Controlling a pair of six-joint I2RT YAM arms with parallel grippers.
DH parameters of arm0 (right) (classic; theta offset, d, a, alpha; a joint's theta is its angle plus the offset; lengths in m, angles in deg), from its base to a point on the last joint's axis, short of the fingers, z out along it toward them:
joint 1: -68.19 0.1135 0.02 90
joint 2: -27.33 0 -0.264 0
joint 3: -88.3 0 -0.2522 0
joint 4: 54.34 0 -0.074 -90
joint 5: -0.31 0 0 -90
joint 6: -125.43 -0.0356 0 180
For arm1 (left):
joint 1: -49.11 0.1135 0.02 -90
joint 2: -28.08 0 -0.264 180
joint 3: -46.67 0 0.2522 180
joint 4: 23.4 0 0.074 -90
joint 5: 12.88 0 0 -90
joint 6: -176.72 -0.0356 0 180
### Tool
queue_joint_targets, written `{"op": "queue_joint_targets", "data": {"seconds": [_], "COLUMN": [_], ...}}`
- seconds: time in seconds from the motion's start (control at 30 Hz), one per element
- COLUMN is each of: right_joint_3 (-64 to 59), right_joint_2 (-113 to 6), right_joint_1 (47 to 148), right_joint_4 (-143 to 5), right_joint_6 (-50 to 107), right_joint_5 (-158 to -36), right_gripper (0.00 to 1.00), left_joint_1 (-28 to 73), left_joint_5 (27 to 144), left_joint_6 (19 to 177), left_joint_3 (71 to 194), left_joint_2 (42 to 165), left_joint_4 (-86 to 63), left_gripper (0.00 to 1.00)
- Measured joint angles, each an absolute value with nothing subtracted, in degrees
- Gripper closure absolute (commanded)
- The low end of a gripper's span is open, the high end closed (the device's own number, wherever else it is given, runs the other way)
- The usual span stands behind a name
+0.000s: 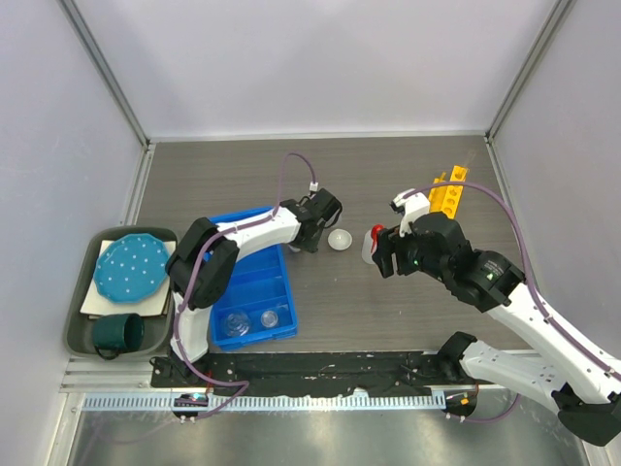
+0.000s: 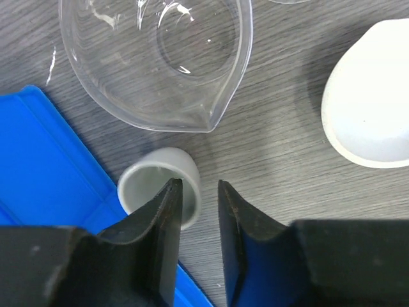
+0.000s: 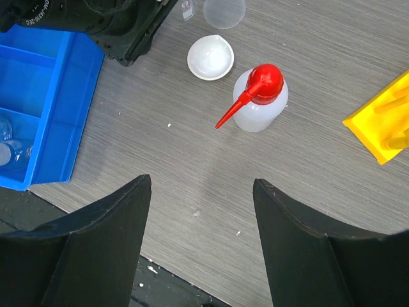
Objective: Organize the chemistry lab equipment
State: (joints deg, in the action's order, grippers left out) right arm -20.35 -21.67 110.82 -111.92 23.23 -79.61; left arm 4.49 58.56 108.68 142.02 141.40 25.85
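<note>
My left gripper (image 2: pixel 197 182) hangs low over the table beside the blue tray (image 2: pixel 45 166). Its jaws are narrowly apart, one finger over the mouth of a small white cup (image 2: pixel 150 185) and the other outside its wall, with a gap still showing. A clear glass beaker (image 2: pixel 156 57) stands just beyond, and the white round dish (image 2: pixel 374 96) lies to the right. My right gripper (image 3: pixel 201 181) is open and empty above bare table, short of the red-capped squeeze bottle (image 3: pixel 259 99). The yellow holed rack (image 1: pixel 448 194) lies at the far right.
The blue tray (image 1: pixel 254 282) holds clear glassware (image 1: pixel 233 323) in its near compartment. A grey bin (image 1: pixel 78 320) at the left carries the teal dotted plate (image 1: pixel 133 268) and dark teal mug (image 1: pixel 118 333). A clear cup (image 3: pixel 223 11) stands beyond the dish.
</note>
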Motion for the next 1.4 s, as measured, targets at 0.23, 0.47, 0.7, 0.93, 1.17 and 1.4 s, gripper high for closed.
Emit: {"op": "queue_joint_targets", "data": {"seconds": [0.23, 0.47, 0.7, 0.93, 1.17, 1.4], "right_joint_3": [-20.53, -20.53, -20.53, -20.49, -20.29, -20.27], "right_joint_2": [-21.67, -21.67, -21.64, -21.01, -20.95, -20.92], "right_joint_1": [110.82, 110.82, 110.82, 110.82, 110.84, 111.39], "right_joint_4": [-111.85, -111.85, -111.85, -112.13, -112.44, -112.33], "right_joint_6": [23.23, 23.12, 22.37, 21.96, 21.74, 21.08], "right_joint_5": [-80.02, -80.61, -82.19, -82.56, -83.91, -85.64], "right_gripper": [0.3, 0.3, 0.32, 0.34, 0.35, 0.36], "left_joint_1": [4.49, 4.33, 2.06, 0.38, 0.51, 0.49], "left_joint_5": [57.27, 56.7, 53.27, 49.33, 47.43, 46.95], "left_joint_6": [108.09, 107.48, 108.98, 117.46, 130.97, 143.85], "left_joint_3": [142.02, 142.02, 149.32, 156.05, 146.23, 132.97], "left_joint_2": [141.55, 141.22, 138.65, 128.53, 113.53, 107.26], "left_joint_4": [25.74, 26.02, 35.16, 45.15, 52.21, 57.39], "left_gripper": [1.0, 1.0, 1.0, 1.0, 1.0, 1.0]}}
